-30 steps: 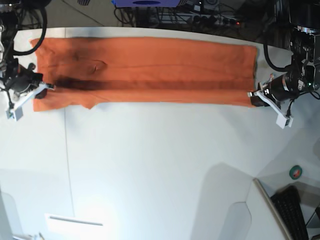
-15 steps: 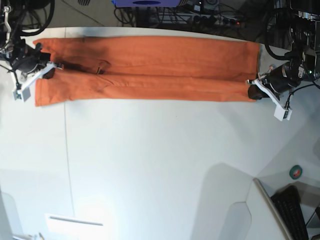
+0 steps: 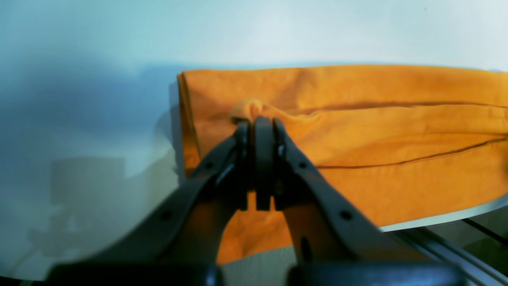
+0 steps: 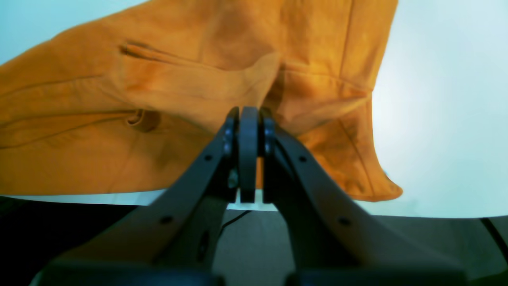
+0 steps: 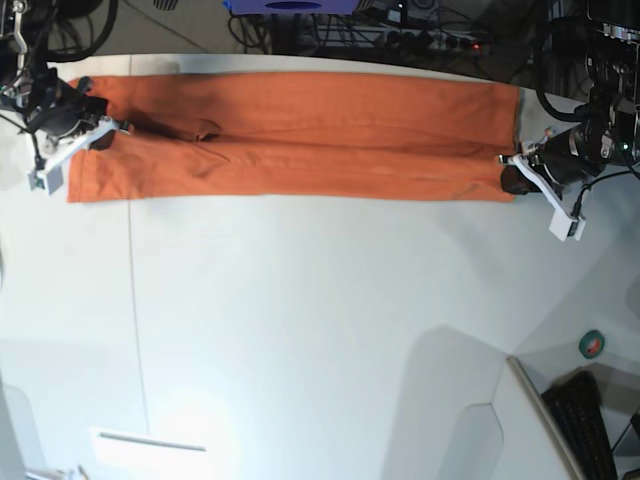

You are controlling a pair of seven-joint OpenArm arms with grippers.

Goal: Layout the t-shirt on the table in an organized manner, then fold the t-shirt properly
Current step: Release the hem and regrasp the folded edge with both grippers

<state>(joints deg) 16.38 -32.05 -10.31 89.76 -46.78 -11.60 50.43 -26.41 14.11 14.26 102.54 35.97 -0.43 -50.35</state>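
Orange t-shirt [image 5: 300, 135] stretched into a long folded band across the far counter [image 5: 320, 330]. Pinched tight at each end: left claw [image 3: 257, 119] clamped on a bunched fold, right claw [image 4: 248, 113] clamped on the sleeve end.

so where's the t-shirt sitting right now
In the base view the t-shirt lies as a long folded band along the far edge of the table, pinched between the right gripper and left gripper.

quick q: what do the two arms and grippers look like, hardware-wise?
Both arms are black with looping black cables. The left gripper and right gripper each carry a white bracket-like piece. In the wrist views, each gripper's fingers are dark, tapering, with small round holes.
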